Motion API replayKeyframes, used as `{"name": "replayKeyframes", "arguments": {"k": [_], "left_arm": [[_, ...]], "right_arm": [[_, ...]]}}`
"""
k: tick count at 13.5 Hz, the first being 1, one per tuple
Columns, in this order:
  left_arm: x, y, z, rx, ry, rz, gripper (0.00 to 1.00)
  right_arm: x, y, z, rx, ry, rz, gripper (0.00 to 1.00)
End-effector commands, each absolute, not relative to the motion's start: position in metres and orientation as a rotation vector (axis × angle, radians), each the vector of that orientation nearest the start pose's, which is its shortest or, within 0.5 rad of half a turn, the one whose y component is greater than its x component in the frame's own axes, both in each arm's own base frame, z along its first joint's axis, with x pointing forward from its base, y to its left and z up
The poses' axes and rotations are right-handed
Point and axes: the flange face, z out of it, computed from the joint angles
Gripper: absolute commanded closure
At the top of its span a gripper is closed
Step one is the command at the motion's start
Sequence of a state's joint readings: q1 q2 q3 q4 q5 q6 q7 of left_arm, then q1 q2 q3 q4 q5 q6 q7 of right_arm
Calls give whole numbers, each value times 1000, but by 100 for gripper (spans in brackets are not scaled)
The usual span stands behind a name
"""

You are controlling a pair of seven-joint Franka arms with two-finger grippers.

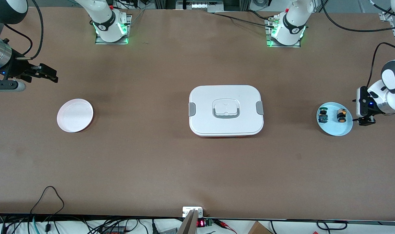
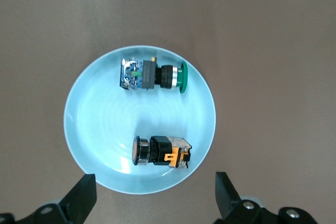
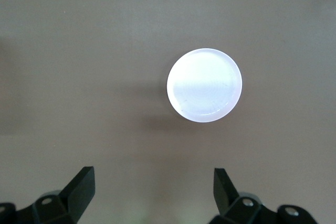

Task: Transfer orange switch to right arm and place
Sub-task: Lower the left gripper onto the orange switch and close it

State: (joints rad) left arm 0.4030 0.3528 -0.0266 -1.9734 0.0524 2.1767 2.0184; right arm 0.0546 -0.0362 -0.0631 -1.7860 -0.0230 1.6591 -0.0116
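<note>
The orange switch [image 2: 160,151] is seen lying in the blue plate [image 2: 94,129] — beside the green-topped switch [image 2: 152,74]. Over that plate's edge the left claw [image 2: 155,200] is held with fingers apart; the right claw [image 3: 155,198] — likewise spread, empty — is held near the white plate [image 3: 205,85].

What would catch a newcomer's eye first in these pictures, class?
A big white lidded box sits mid-table. Toward the left arm's end, a blue plate holds two switches lying apart, the orange switch and a green one, with the open left gripper over the plate's edge. Toward the right arm's end lies a bare white plate; the open right gripper hovers above the table near it.
</note>
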Motion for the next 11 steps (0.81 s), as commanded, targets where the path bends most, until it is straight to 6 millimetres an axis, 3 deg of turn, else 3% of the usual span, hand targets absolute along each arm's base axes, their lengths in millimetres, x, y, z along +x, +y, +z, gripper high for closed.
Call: {"name": "replayKeyframes", "arguments": {"k": [1,3,8,11], "left_arm": [[548,243,251,-2122,2501,13,1],[547,249,238,-2104,2505,-1,1],[549,247,231,-2053,2546,-33,1],[534,259,216,-2066,2543,-116,1]], "right_arm": [[543,-9,555,-3154,-16,153,0],[543,-7,555,-3155,-21,153,0],[543,-7,555,-3155,-21,153,0],[543,-7,555,-3155,-21,153,0]]}}
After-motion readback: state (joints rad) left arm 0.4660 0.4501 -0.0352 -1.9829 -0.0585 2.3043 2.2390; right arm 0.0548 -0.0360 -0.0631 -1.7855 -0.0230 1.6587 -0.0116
